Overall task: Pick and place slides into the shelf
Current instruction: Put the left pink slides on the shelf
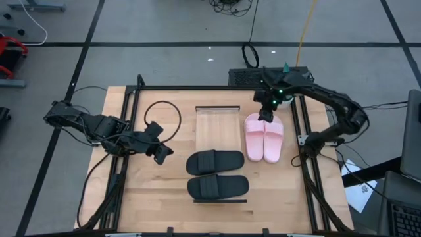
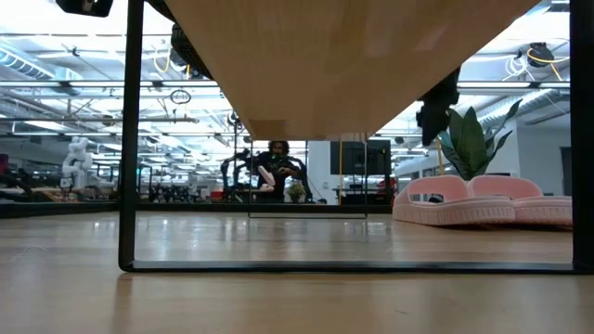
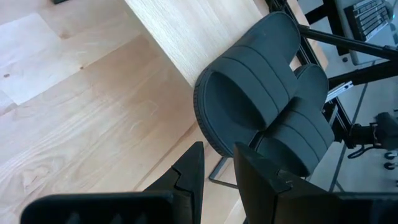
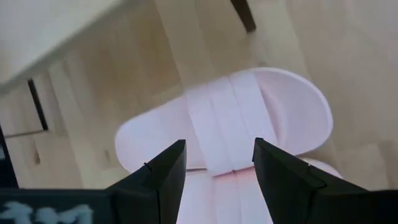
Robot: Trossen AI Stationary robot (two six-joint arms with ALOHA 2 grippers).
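Note:
The shelf (image 1: 222, 122) is a light wood rack with a thin dark frame in the middle of the table. The two black slides (image 1: 215, 162) (image 1: 218, 187) lie soles down across its near half, side by side; they also show in the left wrist view (image 3: 255, 87). The two pink slides (image 1: 264, 138) sit soles down on the table just right of the shelf. My right gripper (image 1: 266, 116) is open and hovers above the far end of the left pink slide (image 4: 249, 118), clear of it (image 2: 436, 111). My left gripper (image 1: 161, 153) (image 3: 217, 177) is open, left of the black slides.
A dark cable loop (image 1: 164, 118) hangs above the table left of the shelf, by the left arm. Dark metal rails (image 1: 299, 151) run along the table's sides. The shelf's frame leg (image 2: 130, 139) stands near the low camera. A person (image 2: 278, 169) sits far behind the table.

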